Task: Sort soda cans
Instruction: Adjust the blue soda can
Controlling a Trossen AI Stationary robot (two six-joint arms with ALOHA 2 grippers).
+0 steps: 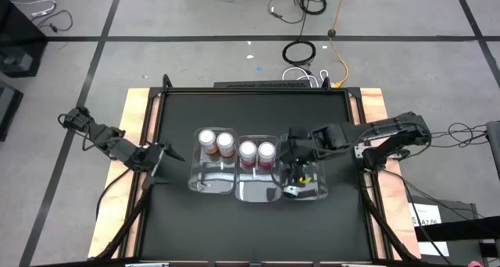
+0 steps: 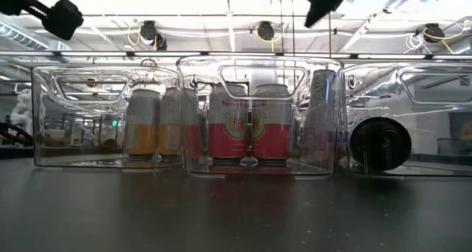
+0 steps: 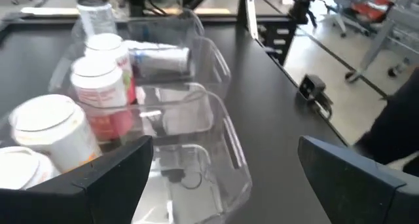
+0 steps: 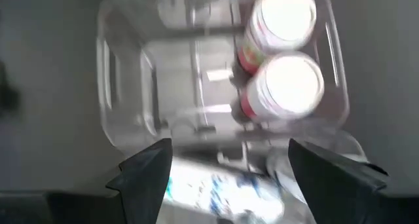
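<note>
While I watch from above, three clear bins [image 1: 212,185] | two orange cans [image 1: 216,143], two red cans [image 1: 257,151], two silver cans [image 3: 157,59] seen | right gripper [image 1: 295,176] spread over the end bin, empty | left gripper [image 1: 170,159] released, beside the orange cans.

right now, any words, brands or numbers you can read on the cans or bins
None can be read.
Red cans: a round emblem and a band of print on the sides, too blurred to read.
Orange cans: print on the sides, blurred through the bin wall.
Silver can lying on its side: markings too smeared to read.
Clear bins: no label visible.
</note>
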